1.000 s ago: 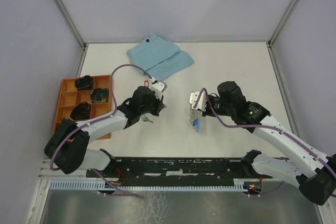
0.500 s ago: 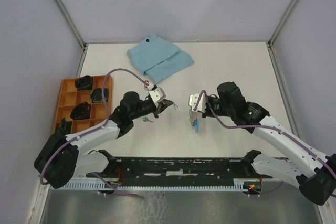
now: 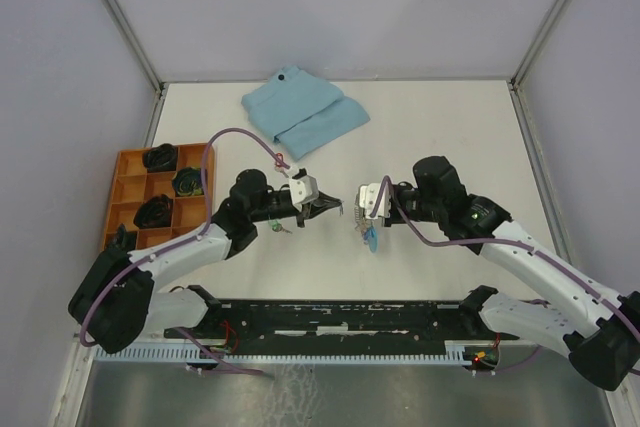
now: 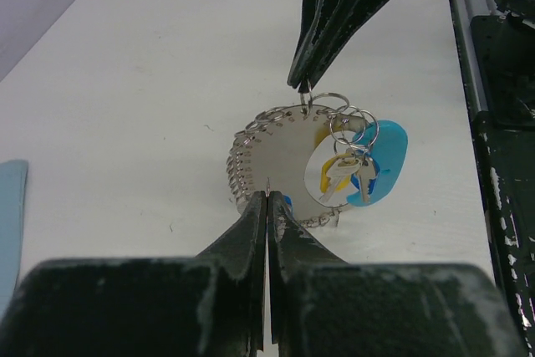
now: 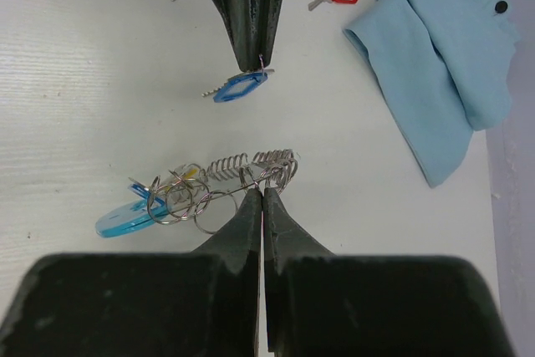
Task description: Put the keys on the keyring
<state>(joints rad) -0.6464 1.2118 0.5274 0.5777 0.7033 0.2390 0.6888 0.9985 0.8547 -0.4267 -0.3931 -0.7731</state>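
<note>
Seen from overhead, the two black-fingered grippers face each other nose to nose at frame centre, above the white table [image 3: 440, 127]. The right gripper [image 5: 263, 196], at the bottom centre of its own wrist view, is pinched tight on the keyring [image 5: 242, 165] — a loop of coiled grey metal spring with a flat light-blue plastic tag, seen edge-on there. The left gripper [image 5: 255, 60] enters from the top of that frame, clamped on a small silver key with a blue oval plastic tag [image 5: 240, 88]. The key sits just above the loop but apart from it (bare table shows between). Its long axis runs left–right, roughly parallel to the spring. My judgement is that the left arm closes this gap, and the key probably needs turning to thread.
</note>
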